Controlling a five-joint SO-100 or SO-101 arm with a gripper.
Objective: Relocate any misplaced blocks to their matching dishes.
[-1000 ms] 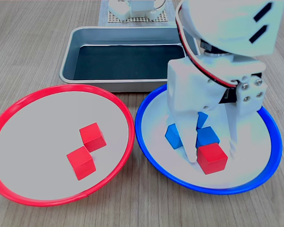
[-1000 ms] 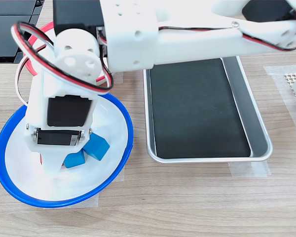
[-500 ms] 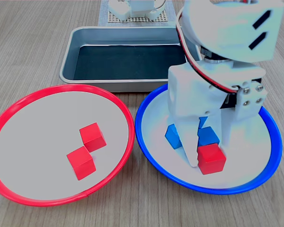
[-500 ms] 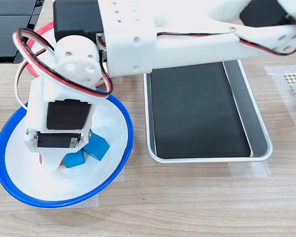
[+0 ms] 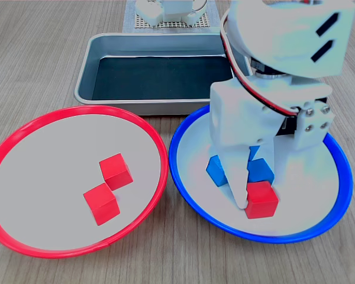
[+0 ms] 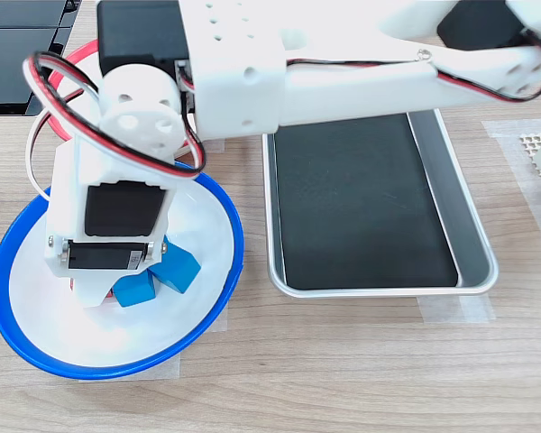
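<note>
Wooden table (image 5: 41,65) with pale grain, seen in both exterior views. Near its far edge in the first exterior view, a grey metal tray (image 5: 87,65) with dark bottom; behind the tray, a white perforated base (image 5: 165,15). In the second exterior view, tape strips (image 6: 451,309) on the wood beside the tray, and dark panels (image 6: 22,41) at the top left corner.

Two dishes side by side toward the near edge of the table in the first exterior view: red-rimmed dish (image 5: 23,133) at the left, blue-rimmed dish (image 5: 337,157) at the right, rims almost touching.

Gripper (image 5: 255,198) lowered into the blue-rimmed dish, pointing down. Jaws narrowly apart and closed on a red block (image 5: 261,199), one finger (image 5: 234,177) against its left face; the other finger hidden behind the block. Block low over the near part of the dish; cannot tell if touching the floor of it. Faces of the block turned slightly, one edge toward the camera; a cube, so no long axis.

Just behind the red block, blue blocks (image 5: 216,170), close together, partly hidden by the gripper.

In the red-rimmed dish, two red blocks (image 5: 116,171) corner to corner near its middle.
</note>
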